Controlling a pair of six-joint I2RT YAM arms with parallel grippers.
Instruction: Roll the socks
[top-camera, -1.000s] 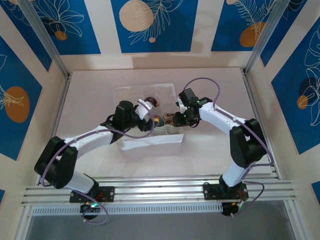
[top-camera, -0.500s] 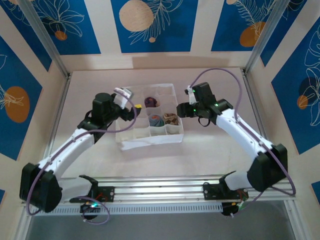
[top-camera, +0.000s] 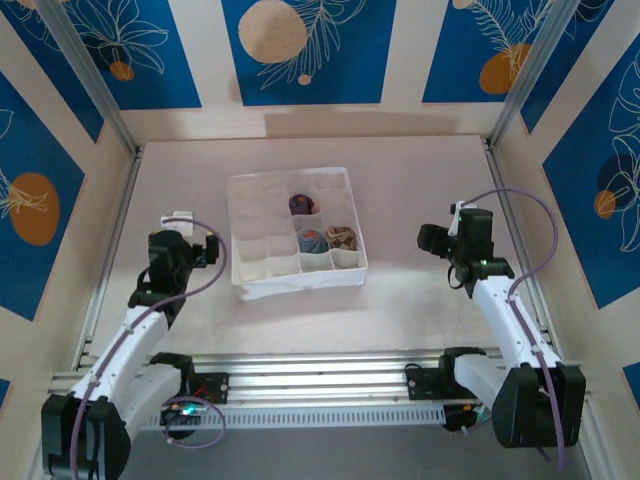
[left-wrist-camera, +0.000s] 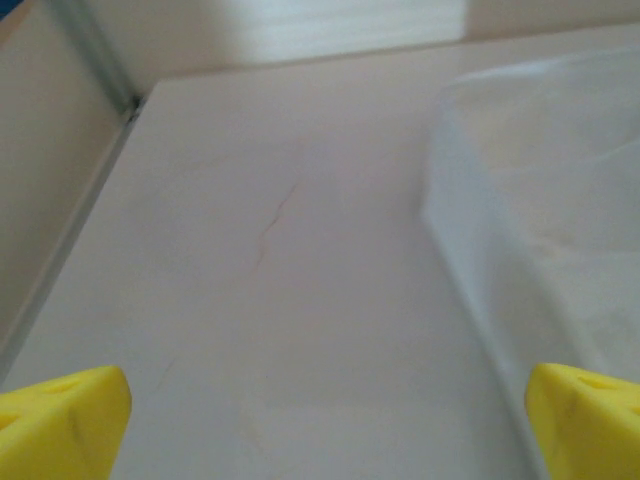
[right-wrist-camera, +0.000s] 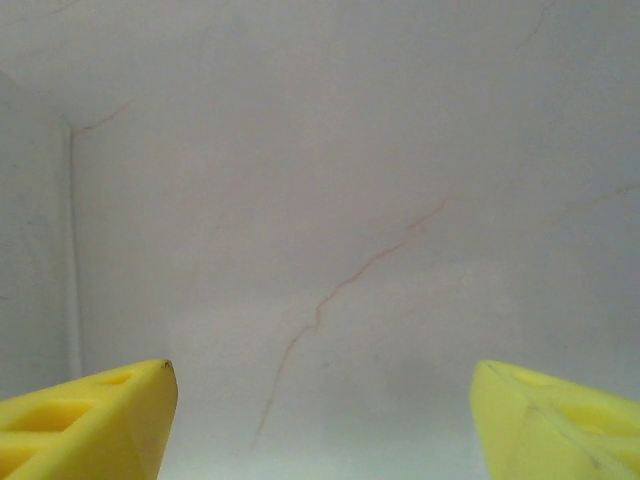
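Left gripper (left-wrist-camera: 320, 430) is seen with its yellow fingers (left-wrist-camera: 60, 420) spread wide and nothing between them. It is held above the bare counter (top-camera: 400, 300), just left of the white gridded box (top-camera: 240, 235). The right gripper (right-wrist-camera: 320, 420) is likewise parted and empty, and is held over the counter well to the right of the box.

All three socks are found inside the box, each bunched in its own cell. The purple sock (top-camera: 303, 204) is lodged in a cell toward the far side. The blue-grey sock (top-camera: 313, 240) is placed in the cell just nearer. The brown-tan sock (top-camera: 342, 237) is placed beside that one, against the right wall of the box. How tightly each is rolled cannot be told at this size.

The task is judged to be at or very near its end, since every sock is stowed as a bundle and neither gripper is loaded. Little more seems to be called for than parking the arms. If a bundle is judged loose, a straight descent into its narrow cell would be needed, with care taken that the thin dividers are not caught.

No brand, label or writing can be read on the box or the socks. Leaf and circle drawings alone are seen on the blue wall panels (top-camera: 300, 50).
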